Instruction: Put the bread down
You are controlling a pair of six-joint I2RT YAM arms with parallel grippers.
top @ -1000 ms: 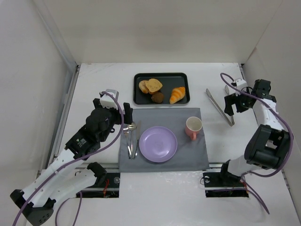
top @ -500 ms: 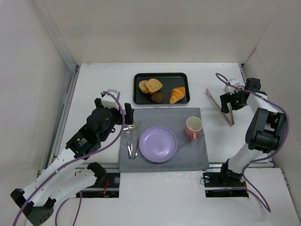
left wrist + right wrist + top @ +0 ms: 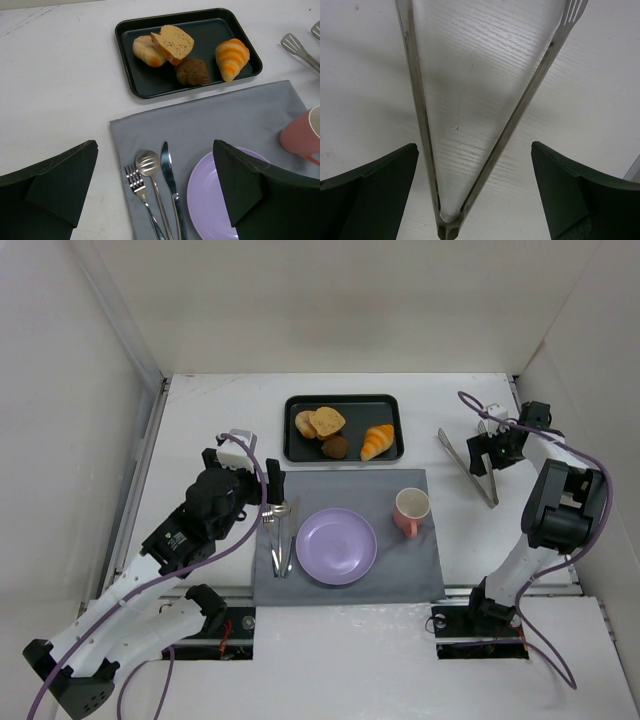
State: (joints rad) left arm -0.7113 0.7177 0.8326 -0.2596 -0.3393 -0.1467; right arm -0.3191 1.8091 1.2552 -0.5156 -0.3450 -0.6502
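Observation:
The bread (image 3: 328,421) (image 3: 172,44), a golden-brown slice with a darker crust, leans on a pale bun (image 3: 146,50) in the black tray (image 3: 343,402) (image 3: 125,37). My left gripper (image 3: 272,482) (image 3: 155,170) is open and holds nothing. It hovers over the cutlery, near the tray's front left side. My right gripper (image 3: 485,452) (image 3: 472,165) is open above the metal tongs (image 3: 466,468) (image 3: 420,110) at the far right. Both tong arms run between its fingers near the hinge, and nothing is gripped.
An orange croissant (image 3: 377,440) (image 3: 232,58) and a dark muffin (image 3: 335,447) share the tray. A grey mat (image 3: 420,570) carries a purple plate (image 3: 337,547), a pink mug (image 3: 411,511), and a fork, spoon and knife (image 3: 167,165). White walls stand on both sides.
The right arm has folded in and its gripper has moved down and slightly left over the tongs. The left arm and the food have not moved.

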